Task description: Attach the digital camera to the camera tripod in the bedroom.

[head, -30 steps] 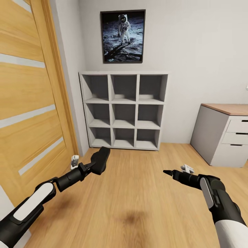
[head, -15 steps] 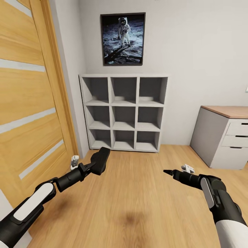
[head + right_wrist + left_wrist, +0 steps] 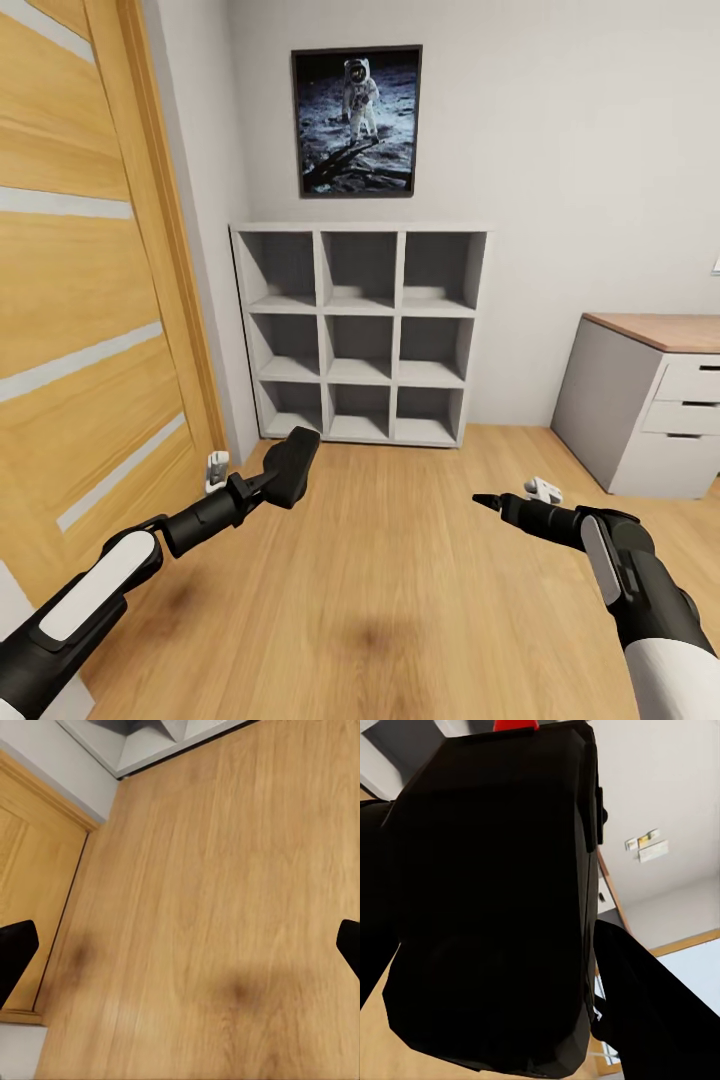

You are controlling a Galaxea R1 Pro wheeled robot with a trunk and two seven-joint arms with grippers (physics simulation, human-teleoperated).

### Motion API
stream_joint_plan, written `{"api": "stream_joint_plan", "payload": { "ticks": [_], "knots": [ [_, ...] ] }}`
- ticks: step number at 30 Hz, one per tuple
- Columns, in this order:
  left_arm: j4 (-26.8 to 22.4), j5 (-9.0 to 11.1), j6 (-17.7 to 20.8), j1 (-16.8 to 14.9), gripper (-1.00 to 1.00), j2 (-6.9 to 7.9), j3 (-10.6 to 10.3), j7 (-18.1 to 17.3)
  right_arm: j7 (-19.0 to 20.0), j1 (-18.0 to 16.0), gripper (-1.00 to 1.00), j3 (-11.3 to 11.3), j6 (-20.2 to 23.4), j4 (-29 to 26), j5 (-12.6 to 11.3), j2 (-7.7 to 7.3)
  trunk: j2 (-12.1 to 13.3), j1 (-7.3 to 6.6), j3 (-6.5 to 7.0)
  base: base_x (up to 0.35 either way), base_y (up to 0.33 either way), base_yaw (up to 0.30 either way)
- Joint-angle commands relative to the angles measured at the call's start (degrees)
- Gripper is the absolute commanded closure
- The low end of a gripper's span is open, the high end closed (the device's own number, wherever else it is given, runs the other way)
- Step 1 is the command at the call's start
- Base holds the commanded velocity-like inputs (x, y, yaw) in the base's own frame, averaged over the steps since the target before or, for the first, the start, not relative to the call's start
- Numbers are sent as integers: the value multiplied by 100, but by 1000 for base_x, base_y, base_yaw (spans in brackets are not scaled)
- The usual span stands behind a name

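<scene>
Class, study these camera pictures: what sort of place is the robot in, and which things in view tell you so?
Probably a bedroom or study in a home. The signs: a grey nine-cube shelf unit against the pale wall, a framed astronaut moon poster above it, and a wood-topped desk with white drawers on light plank flooring.

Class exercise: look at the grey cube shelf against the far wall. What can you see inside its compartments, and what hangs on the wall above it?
All nine compartments of the cube shelf look bare, with grey back panels showing. A framed astronaut picture hangs above. The floor-level corners of the bottom row are too shadowed to check fully.
</scene>
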Motion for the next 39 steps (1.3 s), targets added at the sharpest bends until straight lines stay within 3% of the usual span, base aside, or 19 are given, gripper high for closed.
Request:
{"api": "stream_joint_plan", "payload": {
  "ticks": [1, 39],
  "knots": [
    [2, 33, 9, -5, 100, 5, -9, -26, 4, -4, -100, -9, 37, -2, -19, 1, 39, -24, 12, 0, 0, 0],
    [-21, 33, 9, -5, 100, -4, -18, -75, 4, -4, -100, 2, 37, -118, -19, 9, 1563, -858, 695, 0, 0, 0]
  ]
}}
